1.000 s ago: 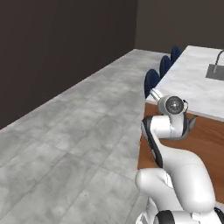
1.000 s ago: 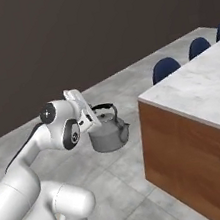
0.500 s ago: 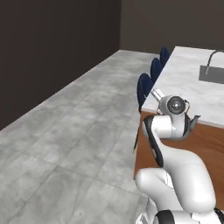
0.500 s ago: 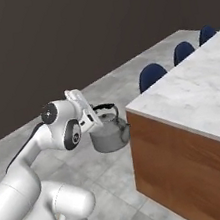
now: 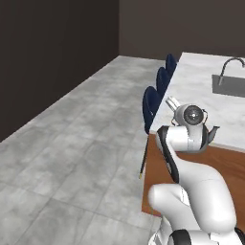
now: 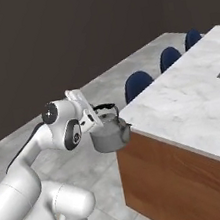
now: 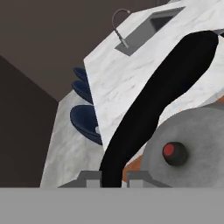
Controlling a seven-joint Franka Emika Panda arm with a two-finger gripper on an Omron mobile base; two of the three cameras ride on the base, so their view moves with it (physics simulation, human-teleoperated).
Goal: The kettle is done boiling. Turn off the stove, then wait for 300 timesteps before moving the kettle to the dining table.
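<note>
Closer now than a second ago: both base views have swung with the base, and the dining table (image 6: 182, 105) has grown large in them; the arm's pose on the kettle looks unchanged. My gripper (image 7: 112, 177) is clamped on the kettle's black arched handle (image 7: 162, 100), the fingertips (image 7: 89, 176) on either side of it at the bottom of the hand view. The kettle (image 6: 109, 135) hangs below the hand in the air, held off the floor, just beside the table's near corner, with its body about level with the marble top rather than above it. Its lid knob (image 7: 174, 153) sits under the handle.

Risks as I judge them: the kettle's spout side is close to the table edge, so driving further at this height could knock it against the marble lip or the wooden base (image 6: 180, 181). A knock could twist the handle in the jaws and tip the kettle. I would lift before moving it over the top.

Room: the marble is bare and wide near the corner; the sink (image 5: 230, 86) with its faucet lies well apart, further along. Blue chairs (image 6: 137, 84) line the far edge, near the kettle's far side. Floor to my left is open.
</note>
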